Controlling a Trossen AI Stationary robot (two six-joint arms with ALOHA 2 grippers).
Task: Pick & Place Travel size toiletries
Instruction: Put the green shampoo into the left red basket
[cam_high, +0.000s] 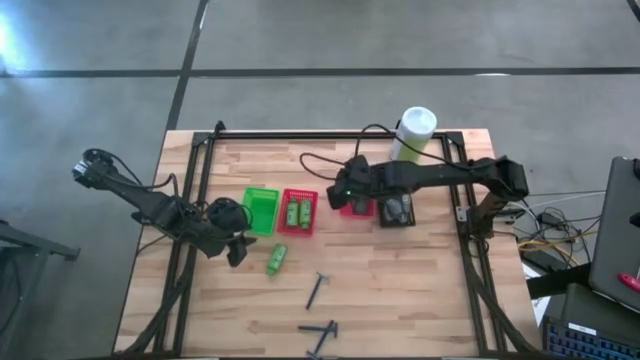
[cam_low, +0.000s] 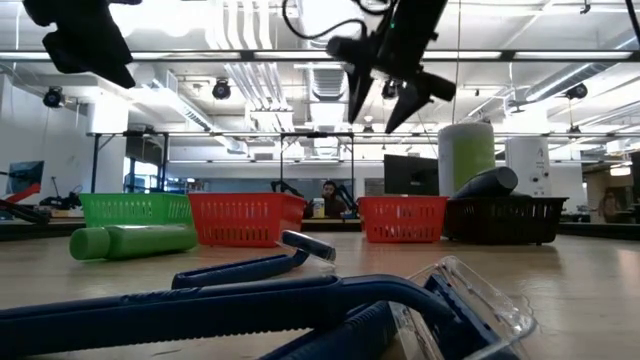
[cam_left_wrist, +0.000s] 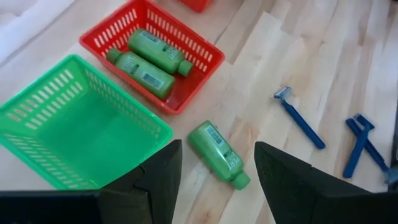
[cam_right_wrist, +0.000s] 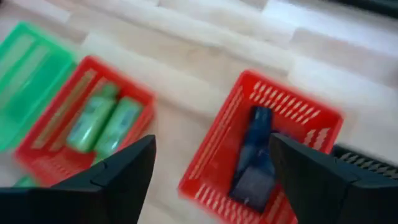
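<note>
The loose green bottle (cam_left_wrist: 219, 154) lay on the bench just beside the green basket (cam_left_wrist: 37, 112), under the left claw (cam_left_wrist: 217, 171), whose fingers stood open and empty. Light, stiff and probably slick, it wants gripping across its middle. The right claw (cam_right_wrist: 211, 168) hung open over a red basket (cam_right_wrist: 311, 118).

Two bottles (cam_high: 298, 214) are lying side by side in the middle basket (cam_high: 297, 195), another basket (cam_high: 262, 209) sitting just left. A third bottle (cam_high: 277, 259) is lying on the table (cam_high: 420, 280) before them, razors (cam_high: 317, 290) lying farther right.
</note>
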